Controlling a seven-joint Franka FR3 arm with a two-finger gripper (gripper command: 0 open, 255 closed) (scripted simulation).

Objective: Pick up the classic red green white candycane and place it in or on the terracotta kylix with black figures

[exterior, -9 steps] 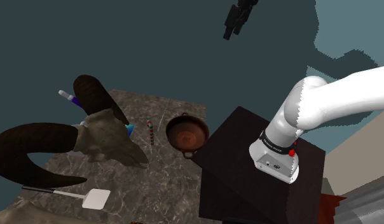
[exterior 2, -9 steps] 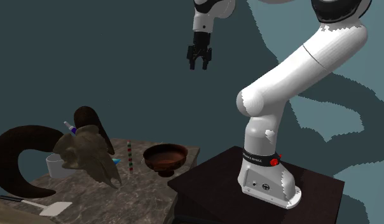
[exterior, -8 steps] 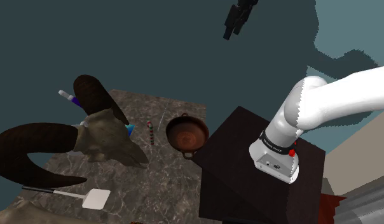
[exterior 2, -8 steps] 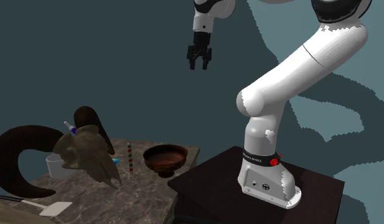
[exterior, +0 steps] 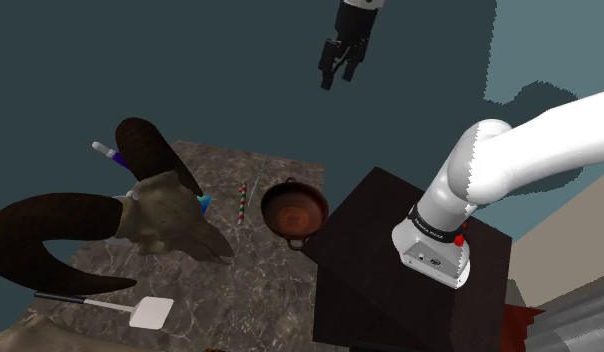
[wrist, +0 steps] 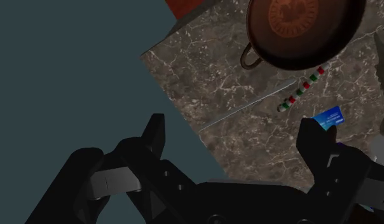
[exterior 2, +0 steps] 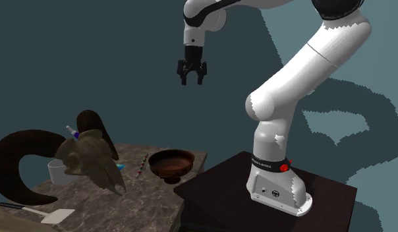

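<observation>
The candycane [exterior: 241, 200] [exterior 2: 142, 165] [wrist: 302, 88], a thin stick striped red, green and white, lies on the marbled tabletop [exterior: 260, 290]. It rests just beside the brown-red kylix [exterior: 294, 210] [exterior 2: 171, 161] [wrist: 305, 28], a shallow bowl with a small handle. My black gripper [exterior: 336, 80] [exterior 2: 190, 80] [wrist: 234, 127] hangs high over the table, open and with nothing between its fingers. In the wrist view, the candycane and the kylix lie far beyond the fingertips.
A large skull with dark curled horns [exterior: 160, 215] takes up the shoulder view's left half of the table. A white spatula [exterior: 150, 313], a white cup [exterior 2: 56, 171], a blue card [wrist: 327, 118] and a thin wire [wrist: 248, 105] lie nearby. The dark stand [exterior: 390, 270] borders the table.
The gripper has moved toward the shoulder view's left and a little lower. The candycane, which looked upright in the second exterior view, now lies slanted beside the kylix.
</observation>
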